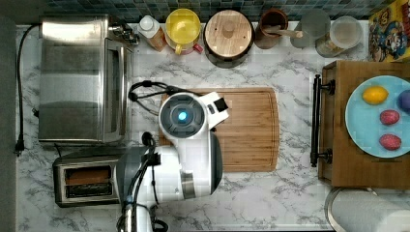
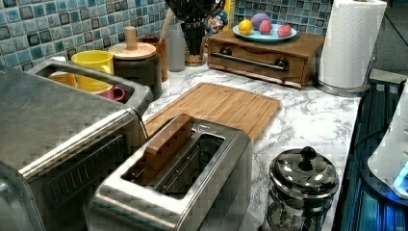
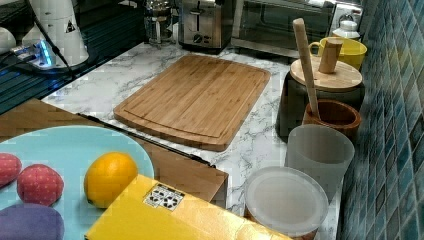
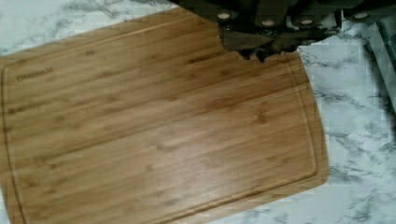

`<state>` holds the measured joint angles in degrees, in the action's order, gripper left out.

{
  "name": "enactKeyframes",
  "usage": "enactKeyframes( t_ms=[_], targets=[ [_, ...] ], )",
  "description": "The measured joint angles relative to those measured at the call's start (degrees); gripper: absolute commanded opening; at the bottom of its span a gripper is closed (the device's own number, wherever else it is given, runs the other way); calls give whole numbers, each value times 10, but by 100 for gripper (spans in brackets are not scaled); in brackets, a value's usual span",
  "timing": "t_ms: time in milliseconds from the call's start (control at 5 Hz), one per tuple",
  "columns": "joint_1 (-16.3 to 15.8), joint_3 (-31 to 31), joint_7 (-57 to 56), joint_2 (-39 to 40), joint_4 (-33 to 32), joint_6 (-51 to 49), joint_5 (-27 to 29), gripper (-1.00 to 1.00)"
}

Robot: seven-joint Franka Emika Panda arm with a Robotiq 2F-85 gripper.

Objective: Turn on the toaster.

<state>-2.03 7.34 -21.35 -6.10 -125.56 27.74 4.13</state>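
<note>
Hovering over the cutting board (image 4: 159,135), jaws (image 4: 266,39) apart from toaster (image 1: 87,181).

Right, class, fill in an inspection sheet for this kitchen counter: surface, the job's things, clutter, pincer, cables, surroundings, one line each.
Surface: white marble counter with a bamboo cutting board in the middle.
Job's things: toaster near the top view's lower left corner, beside the toaster oven; something brown sits in one slot.
Clutter: yellow mug, lidded jar, glass coffee press, paper towel roll, plate of fruit on a wooden box.
Pincer: pincer hangs above the board; open or shut not clear.
Cables: black cord beside the oven; cable loop by the arm.
Surroundings: blue tiled wall.
</note>
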Motion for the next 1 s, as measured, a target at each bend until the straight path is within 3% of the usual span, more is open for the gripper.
enactKeyframes(
  t_ms=[400, 600, 1000],
  targets=[
    [-14, 43, -45, -34, -53, 24, 48, -100],
    [-27, 43, -94, -79, -104, 28, 108, -100],
    [-41, 48, -155, -185, -181, 27, 140, -100]
  ],
)
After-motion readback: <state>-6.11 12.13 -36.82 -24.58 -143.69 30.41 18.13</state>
